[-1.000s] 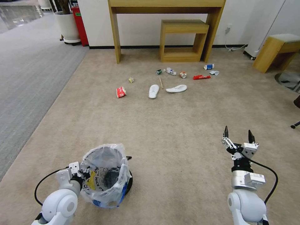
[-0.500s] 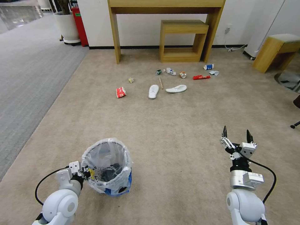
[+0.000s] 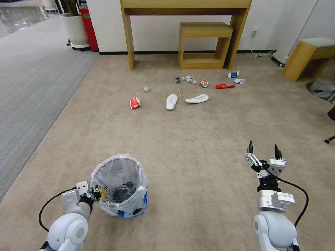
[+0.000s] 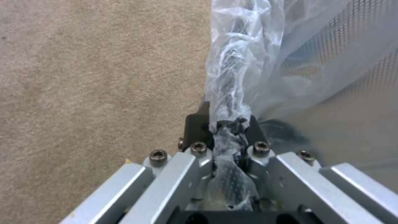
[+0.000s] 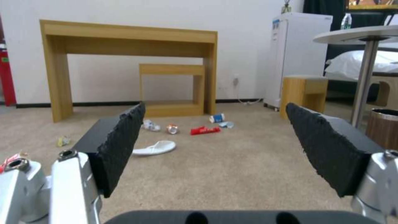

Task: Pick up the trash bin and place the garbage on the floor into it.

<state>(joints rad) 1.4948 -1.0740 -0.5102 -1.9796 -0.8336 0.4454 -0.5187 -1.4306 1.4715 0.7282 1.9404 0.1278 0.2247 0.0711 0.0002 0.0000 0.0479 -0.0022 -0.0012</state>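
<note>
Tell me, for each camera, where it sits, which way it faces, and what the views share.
Head view: on the robot's head, looking forward and down over the floor; both arms show, the left gripper clamped on the trash bin, the right gripper open.
Left wrist view: on the left wrist, looking along its gripper at the bin's plastic liner.
Right wrist view: on the right wrist, looking between its open fingers toward the desk.
Shared: head and right wrist views both show the garbage, such as a white slipper.

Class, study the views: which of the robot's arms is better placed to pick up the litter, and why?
Probably the right. The right gripper hangs open and empty, pointing toward the scattered small litter on the beige carpet. The left gripper is clamped on the small bag-lined trash bin.
</note>
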